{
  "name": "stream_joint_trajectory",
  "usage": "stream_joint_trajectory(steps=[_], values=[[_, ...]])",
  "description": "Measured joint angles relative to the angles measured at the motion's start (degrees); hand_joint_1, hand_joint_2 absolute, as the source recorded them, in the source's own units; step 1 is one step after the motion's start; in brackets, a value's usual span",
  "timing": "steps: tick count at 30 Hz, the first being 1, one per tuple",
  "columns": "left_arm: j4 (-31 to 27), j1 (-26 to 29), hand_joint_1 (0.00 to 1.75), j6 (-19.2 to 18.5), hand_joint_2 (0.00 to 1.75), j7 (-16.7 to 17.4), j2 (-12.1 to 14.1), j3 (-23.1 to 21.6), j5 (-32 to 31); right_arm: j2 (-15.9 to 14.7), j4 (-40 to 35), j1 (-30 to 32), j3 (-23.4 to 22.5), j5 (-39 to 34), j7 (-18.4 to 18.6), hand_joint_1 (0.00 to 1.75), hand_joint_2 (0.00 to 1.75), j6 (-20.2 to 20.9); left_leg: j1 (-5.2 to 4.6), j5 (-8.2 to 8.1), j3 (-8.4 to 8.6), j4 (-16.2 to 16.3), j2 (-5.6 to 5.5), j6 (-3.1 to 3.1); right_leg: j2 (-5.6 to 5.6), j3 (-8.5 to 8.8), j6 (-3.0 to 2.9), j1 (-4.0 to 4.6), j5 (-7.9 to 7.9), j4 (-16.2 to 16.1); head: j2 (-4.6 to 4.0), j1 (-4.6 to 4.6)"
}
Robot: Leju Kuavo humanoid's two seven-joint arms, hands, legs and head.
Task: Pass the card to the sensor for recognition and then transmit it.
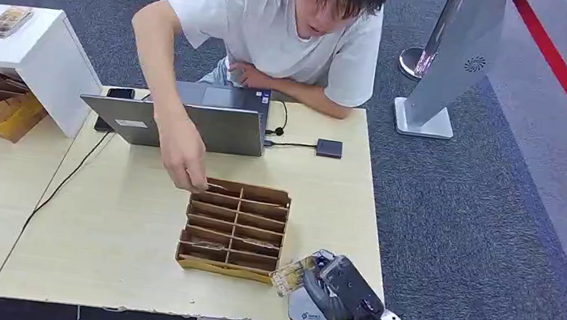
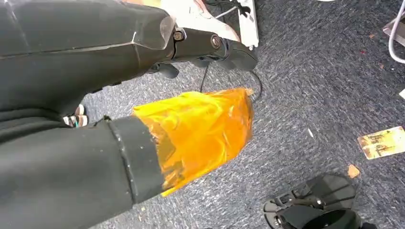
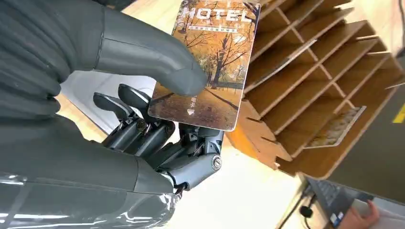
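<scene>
Card (image 3: 210,62) with autumn-tree print and "HOTEL" lettering pinched in the right robot hand (image 1: 330,284), thumb (image 3: 143,57) pressing its face, darker fingers (image 3: 138,124) behind it. Hand sits at the near right corner of the tabletop (image 1: 121,262), directly over a small white-grey sensor pad (image 1: 303,305) (card edge pokes out toward the wooden organizer). Wooden slotted organizer (image 1: 235,227) just beside the hand, on its far-left side; a few cards lie in its slots (image 3: 334,129). Person (image 1: 281,21) leans over from the far side of the tabletop, one hand (image 1: 183,156) reaching into the organizer's far left corner, well apart from the robot hand. Open laptop (image 1: 187,120) beyond the organizer. Left robot hand (image 2: 210,47) hangs over grey carpet, fingers open and nearly straight, nothing seen in them. Orange taped thumb (image 2: 200,131) in front. Loose card on floor (image 2: 382,142) away from it.
</scene>
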Motion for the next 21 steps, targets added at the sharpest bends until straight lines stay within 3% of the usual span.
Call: stream_joint_trajectory(steps=[21], values=[[0.1, 0.0, 0.00, 0.0, 0.00, 0.0, 0.2, 0.0, -0.2, -0.1, 2.6, -0.1, -0.1, 7.3, 4.8, 1.75, 1.75, -0.7, 0.00, 0.00, 0.00, 0.0, 0.00, 0.00, 0.00, 0.00, 0.00, 0.00, 0.00, 0.0, 0.00, -0.02]])
